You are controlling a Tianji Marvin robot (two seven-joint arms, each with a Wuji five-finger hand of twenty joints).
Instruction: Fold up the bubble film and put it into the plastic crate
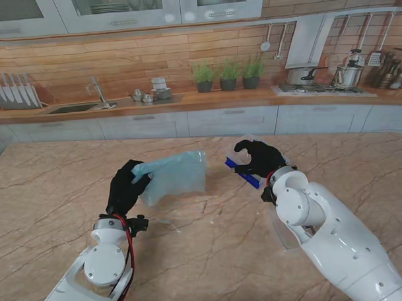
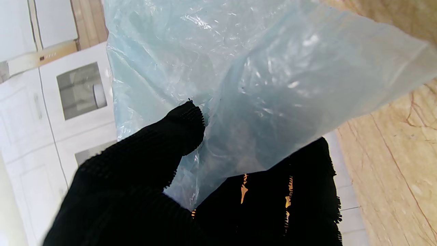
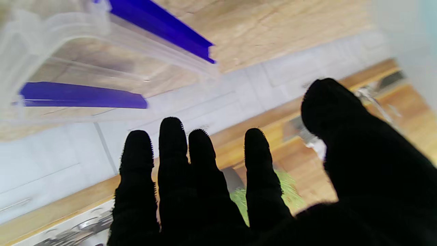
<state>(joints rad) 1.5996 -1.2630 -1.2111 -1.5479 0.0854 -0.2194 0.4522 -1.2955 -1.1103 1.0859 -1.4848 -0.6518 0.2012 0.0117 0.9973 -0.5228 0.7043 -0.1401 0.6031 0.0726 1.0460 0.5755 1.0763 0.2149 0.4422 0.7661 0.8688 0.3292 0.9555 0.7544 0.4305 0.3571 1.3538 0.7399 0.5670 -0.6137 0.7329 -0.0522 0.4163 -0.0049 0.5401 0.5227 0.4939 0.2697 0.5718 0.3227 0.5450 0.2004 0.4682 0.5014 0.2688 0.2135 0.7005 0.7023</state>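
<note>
The left hand [image 1: 127,186] pinches the light, floppy, probably slippery bubble film [image 1: 174,176] at one edge, while the right hand [image 1: 257,158], fingers spread and empty, could take the opposite edge.

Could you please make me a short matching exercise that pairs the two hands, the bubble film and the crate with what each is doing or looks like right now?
Things:
1. left hand
2. right hand
3. bubble film
4. plastic crate

States:
a. clear, with blue handles
b. open, holding nothing
c. pale blue, lifted off the table
d. shut on the film

Pairs: 1-d, 2-b, 3-c, 4-a
</note>
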